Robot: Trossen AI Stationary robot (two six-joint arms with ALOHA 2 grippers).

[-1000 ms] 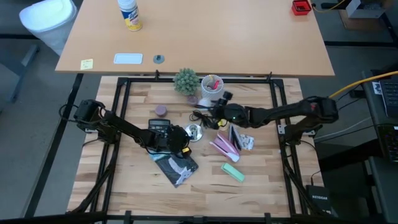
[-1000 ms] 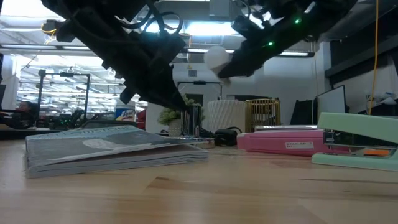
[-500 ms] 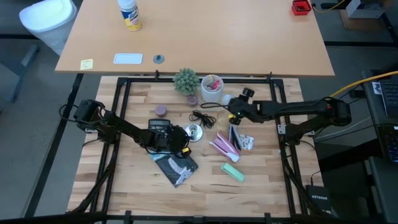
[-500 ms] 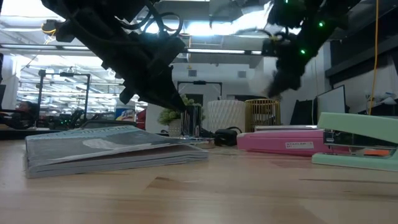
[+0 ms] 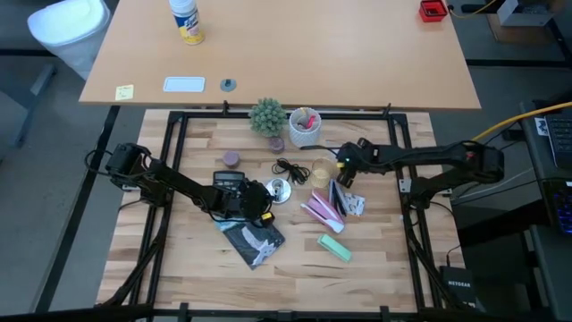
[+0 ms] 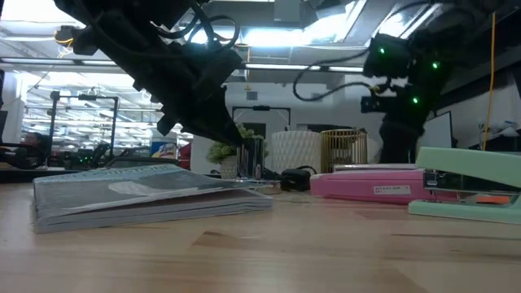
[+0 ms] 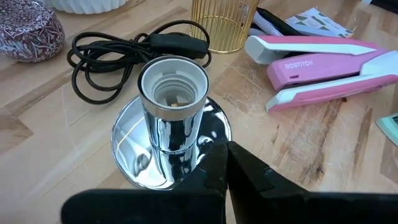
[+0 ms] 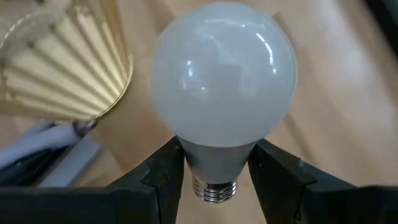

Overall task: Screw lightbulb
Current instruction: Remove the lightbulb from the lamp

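Note:
The frosted white lightbulb is in my right gripper, which is shut on it above the table right of the gold wire cup. In the high view the gripper stands right of the lamp. The lamp is a shiny silver disc base with an upright chrome socket, open and empty, standing on the table at mid-table. My left gripper is shut, its tips at the disc's edge. My left gripper has its shut fingertips on the silver disc's rim, beside the socket post; the base stays flat on the table. My right gripper pinches the bulb's grey neck between its two fingers, just above the screw end. The globe points away from the wrist, and the bulb is lifted clear.
A coiled black cord lies beyond the base. A pink stapler, a green stapler, a calculator, a notebook, a small plant and a white cup crowd the table's middle.
My right gripper has carried the bulb from beside the lamp toward the table's right edge, first swinging toward the far edge, then back a little. It has tipped its fingers downward. The bulb, seen high in the low view a second ago, no longer shows there.

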